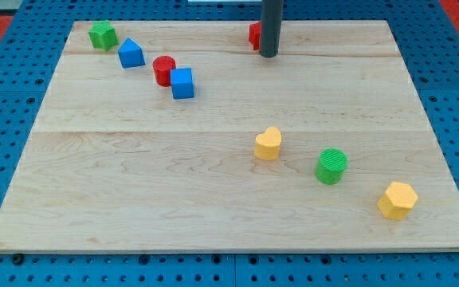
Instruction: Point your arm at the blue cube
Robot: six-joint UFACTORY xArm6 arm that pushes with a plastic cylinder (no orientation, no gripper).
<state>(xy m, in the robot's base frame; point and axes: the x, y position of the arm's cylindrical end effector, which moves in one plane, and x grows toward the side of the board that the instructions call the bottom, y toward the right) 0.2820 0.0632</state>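
Observation:
The blue cube [182, 83] sits at the upper left of the wooden board [134, 175], touching a red cylinder [164, 70] on its upper left. My tip [268, 55] is near the view's top, right of centre, well to the right of the blue cube. It stands right beside a red block [255, 35], which the rod partly hides.
A blue block with a sloped top [131, 54] and a green block [102, 35] lie at the upper left. A yellow heart-shaped block [268, 144], a green cylinder [331, 166] and a yellow hexagonal block [397, 200] lie at the lower right.

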